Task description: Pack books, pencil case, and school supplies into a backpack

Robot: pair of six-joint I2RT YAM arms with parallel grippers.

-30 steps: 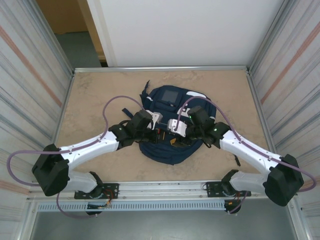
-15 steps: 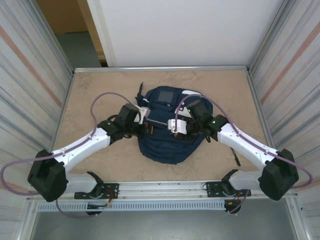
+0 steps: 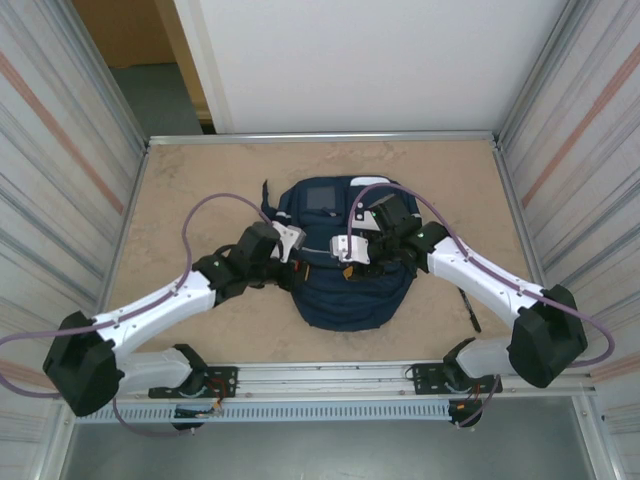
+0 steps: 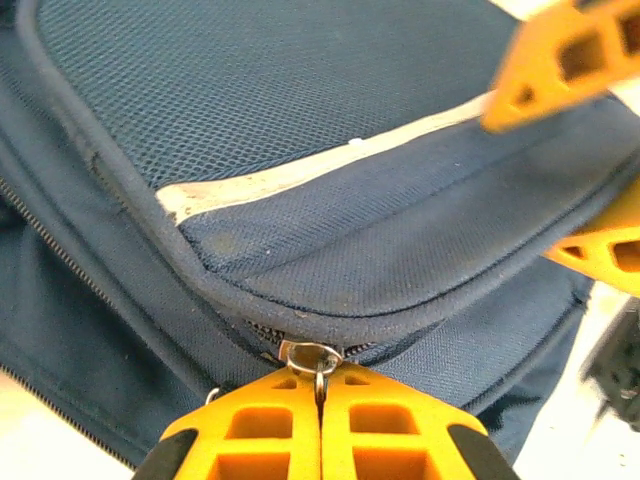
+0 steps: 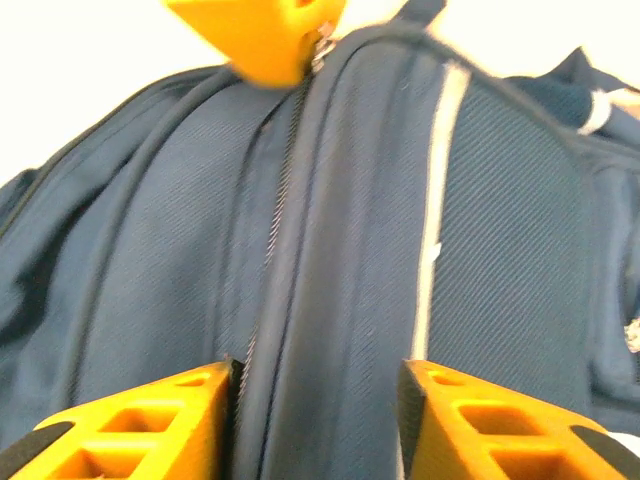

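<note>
The tan table point(image 3: 180, 190) carries one large thing, the navy backpack point(image 3: 345, 295). It lies flat in the middle, directly under both sets of jaws, with its square front patch point(image 3: 321, 195) on the side beyond them.

The two arms reach in from either side and meet over the upper half of the bag. The right gripper point(image 5: 318, 420) has its orange fingers point(image 5: 130, 425) spread apart, and a thick fold of the backpack fills the whole space between them. The cloth only sits between the inner faces, and the jaws are not clamped on that fold. A white stripe point(image 5: 437, 190) runs away from the jaws along the panel, just off the right-hand finger.

The left gripper point(image 4: 320, 390) has its jaws pressed together, tip to tip. Pinched between the tips is a small metal zipper pull point(image 4: 314, 356), right where the zip track disappears under the bag's piped edge.

A thin dark stick point(image 3: 469, 308) lies on the bare table, well out to the far side of the right jaws and apart from the bag.
</note>
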